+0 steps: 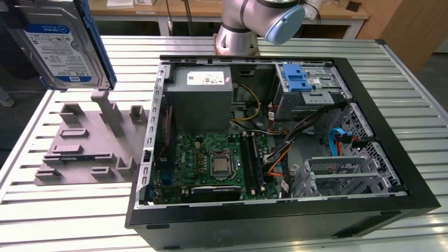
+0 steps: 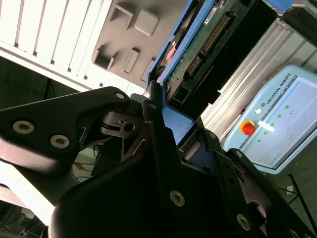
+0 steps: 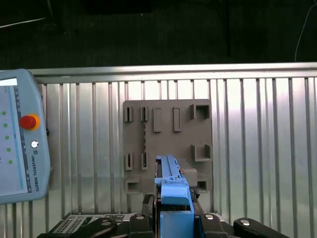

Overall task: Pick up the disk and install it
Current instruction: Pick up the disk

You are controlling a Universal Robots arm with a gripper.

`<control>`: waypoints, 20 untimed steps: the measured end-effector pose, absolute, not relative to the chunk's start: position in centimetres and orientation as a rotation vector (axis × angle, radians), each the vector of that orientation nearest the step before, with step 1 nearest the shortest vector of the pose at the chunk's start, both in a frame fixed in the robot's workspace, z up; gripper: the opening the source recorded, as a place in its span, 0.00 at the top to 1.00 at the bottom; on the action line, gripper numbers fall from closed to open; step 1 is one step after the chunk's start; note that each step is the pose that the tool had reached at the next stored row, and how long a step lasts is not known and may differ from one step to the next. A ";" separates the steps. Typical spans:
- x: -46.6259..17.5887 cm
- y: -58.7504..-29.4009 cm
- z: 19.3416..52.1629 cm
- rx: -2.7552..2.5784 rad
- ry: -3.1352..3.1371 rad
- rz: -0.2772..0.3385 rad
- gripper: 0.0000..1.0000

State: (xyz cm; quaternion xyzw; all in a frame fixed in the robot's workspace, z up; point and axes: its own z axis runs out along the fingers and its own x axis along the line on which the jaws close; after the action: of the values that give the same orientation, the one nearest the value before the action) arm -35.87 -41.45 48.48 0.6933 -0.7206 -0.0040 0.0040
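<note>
Now clamping the disk [image 1: 60, 44] by the end of its blue carrier frame, with the gripper [image 2: 171, 111] closed tight on that plastic edge in the second wrist view, likely sparing the label face and the circuit board any pressure. Holding it upright and clear in the air above the grey slotted holder [image 1: 84, 142] near the table [image 1: 56, 210] edge at the exterior view's left, probably matching the holder's upright slots. Leaving the long sides free, seemingly for sliding into the drive cage [image 1: 311, 86] in the near right corner of the open computer case [image 1: 392, 105]
</note>
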 end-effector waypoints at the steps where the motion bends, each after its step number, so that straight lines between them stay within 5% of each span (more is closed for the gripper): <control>1: -35.7 -41.5 48.5 2.173 -2.258 -0.012 0.64; 20: -33.4 -42.5 48.3 2.173 -2.258 -0.012 0.64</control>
State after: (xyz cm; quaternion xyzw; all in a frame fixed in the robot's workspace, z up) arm -33.43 -42.48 48.35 0.6933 -0.7207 -0.0040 0.0039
